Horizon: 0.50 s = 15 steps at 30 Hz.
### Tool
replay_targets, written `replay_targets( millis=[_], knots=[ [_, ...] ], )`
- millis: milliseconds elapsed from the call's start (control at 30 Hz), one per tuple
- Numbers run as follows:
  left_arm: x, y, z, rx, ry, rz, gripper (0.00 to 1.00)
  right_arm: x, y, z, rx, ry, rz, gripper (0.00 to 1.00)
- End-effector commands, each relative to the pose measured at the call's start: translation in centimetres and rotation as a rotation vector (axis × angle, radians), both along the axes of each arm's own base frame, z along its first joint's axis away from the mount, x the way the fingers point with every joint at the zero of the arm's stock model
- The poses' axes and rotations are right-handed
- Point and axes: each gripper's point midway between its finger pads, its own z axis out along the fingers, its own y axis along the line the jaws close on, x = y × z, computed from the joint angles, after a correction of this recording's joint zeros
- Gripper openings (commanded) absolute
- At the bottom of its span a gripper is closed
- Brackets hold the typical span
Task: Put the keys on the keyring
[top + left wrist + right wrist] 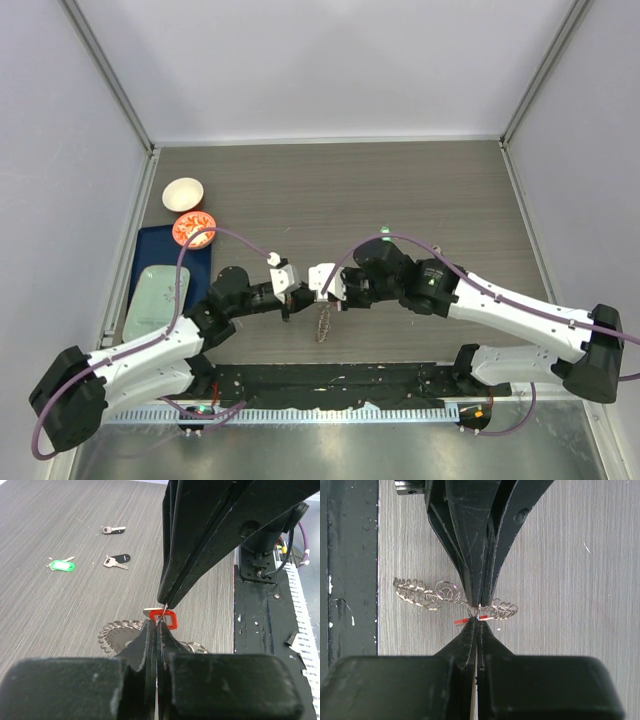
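My left gripper (298, 290) and right gripper (330, 288) meet tip to tip above the near middle of the table, both shut. The keyring (323, 322), a grey jagged ring, hangs under them. It shows behind the left fingers (120, 632) and edge-on in the right wrist view (417, 592). The left gripper (157, 626) pinches a thin wire of the keyring. The right gripper (476, 619) pinches the red key (168, 618) at its small loop, right against the left tips. A green key (61, 565) and two black keys (117, 561) (114, 529) lie apart on the table.
A white bowl (183, 193) and an orange bowl (194, 229) stand at the far left. A blue tray (150, 255) with a pale green lid lies below them. A black strip (340, 380) runs along the near edge. Grey walls enclose the table.
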Motion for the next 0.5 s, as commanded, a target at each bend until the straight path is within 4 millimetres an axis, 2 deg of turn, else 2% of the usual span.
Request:
replay_targets(
  millis=[0,267,467],
  knots=[
    [0.3,0.5,0.6,-0.037,0.004,0.046,0.0,0.6,-0.5,1.9,0.043,-0.04,-0.052,0.01],
    [0.1,0.7,0.5,-0.056,0.035,0.061,0.0,0.5,-0.9,2.3,0.061,-0.042,-0.062,0.01],
    [1.9,1.5,2.8,-0.178,0.049,0.197,0.0,-0.5,-0.4,0.5,0.047,0.023,-0.037,0.01]
  ],
)
